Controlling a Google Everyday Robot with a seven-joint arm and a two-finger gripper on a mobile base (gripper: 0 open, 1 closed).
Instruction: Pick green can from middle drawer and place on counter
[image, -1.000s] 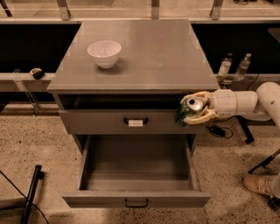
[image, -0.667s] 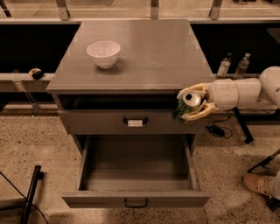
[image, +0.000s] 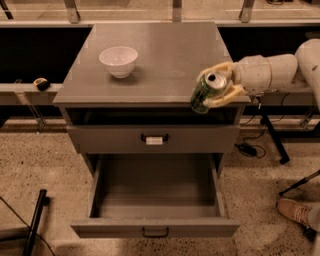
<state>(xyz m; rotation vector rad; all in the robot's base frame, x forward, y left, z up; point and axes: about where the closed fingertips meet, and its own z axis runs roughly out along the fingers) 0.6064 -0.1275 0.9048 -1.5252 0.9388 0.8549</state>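
Note:
My gripper (image: 214, 89) comes in from the right and is shut on the green can (image: 204, 94), which is tilted with its silver top up and to the right. It holds the can over the front right edge of the counter (image: 165, 55). The middle drawer (image: 155, 200) stands pulled out below, with a dark bar handle on its front, and nothing shows inside it.
A white bowl (image: 118, 60) sits on the counter at the left. The drawer above the open one is closed and has a white tag on its handle (image: 154, 139). A shoe (image: 295, 212) and cables lie on the floor at the right. A black stand leg (image: 35, 220) is at the left.
My gripper has lifted the green can up and to the left, from beside the upper drawer's right end to the counter's front right edge.

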